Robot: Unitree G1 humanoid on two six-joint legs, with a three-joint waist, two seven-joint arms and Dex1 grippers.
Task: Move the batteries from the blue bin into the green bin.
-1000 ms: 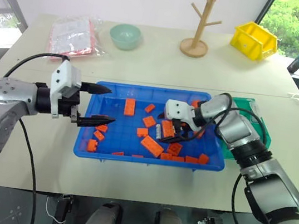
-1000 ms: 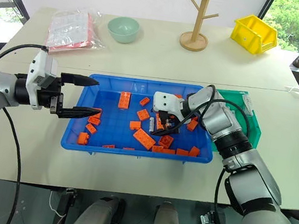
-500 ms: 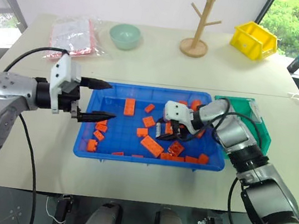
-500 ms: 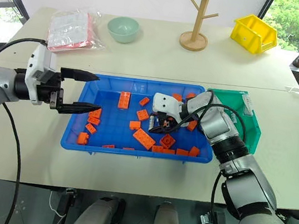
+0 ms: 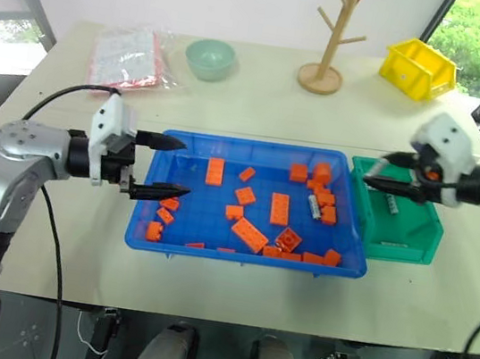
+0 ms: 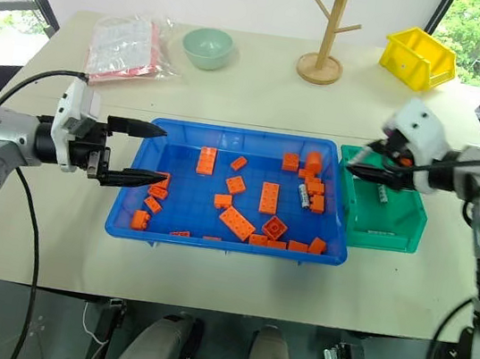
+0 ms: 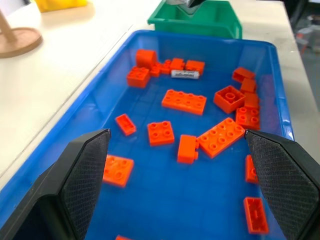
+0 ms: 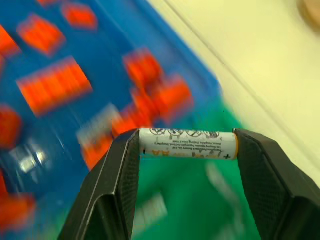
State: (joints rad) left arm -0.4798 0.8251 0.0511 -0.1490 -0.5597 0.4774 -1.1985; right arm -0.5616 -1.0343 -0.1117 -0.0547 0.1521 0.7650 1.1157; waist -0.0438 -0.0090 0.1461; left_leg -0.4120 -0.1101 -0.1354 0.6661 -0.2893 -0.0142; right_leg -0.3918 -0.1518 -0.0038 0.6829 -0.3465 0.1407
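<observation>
A: Starting from the left, what is the robot doing?

B: The left gripper [image 5: 165,167] is hovering at the left end of the large, shallow, bright blue plastic bin [image 5: 211,252], its two black fingers spread wide and holding nothing. Orange toy bricks [image 5: 250,233] are lying across the bin, with one small white cylindrical battery [image 5: 314,206] among them near the right wall.

A: And on the right?

B: The right gripper [image 8: 187,143] is hanging over the small green plastic bin [image 5: 406,249], pinching a white battery [image 8: 187,143] end to end between its half-closed fingers. More batteries are lying inside the green bin.

A: How does the battery look to handle?

B: Probably light, rigid and smooth, so it is likely to roll; gripping across its middle looks safer.
</observation>
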